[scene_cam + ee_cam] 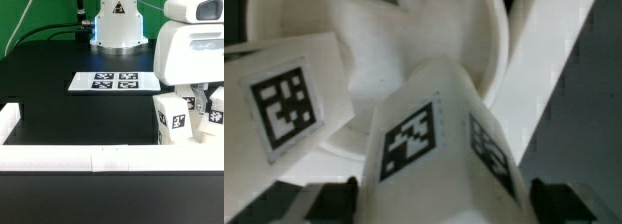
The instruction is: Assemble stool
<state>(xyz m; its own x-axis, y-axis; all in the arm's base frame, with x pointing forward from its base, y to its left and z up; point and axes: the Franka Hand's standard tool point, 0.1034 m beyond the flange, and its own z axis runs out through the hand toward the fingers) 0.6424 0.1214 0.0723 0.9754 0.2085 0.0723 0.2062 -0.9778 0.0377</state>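
Note:
In the wrist view a white leg block [438, 150] with black-and-white tags on two faces stands between my dark fingers [335, 200]. My gripper [438, 208] is shut on it. Beside it is another white tagged piece [287, 100], and behind it a curved white part [420, 40] that may be the seat. In the exterior view my gripper [197, 108] hangs low at the right, just behind the front rail. A tagged white block [172, 118] is on its left and another [213, 115] on its right. The arm hides the round seat there.
The marker board [105, 82] lies on the black table toward the exterior view's middle. A long white border rail [90, 157] runs along the front and a short one [8, 120] stands at the left. The robot base [118, 30] is at the back.

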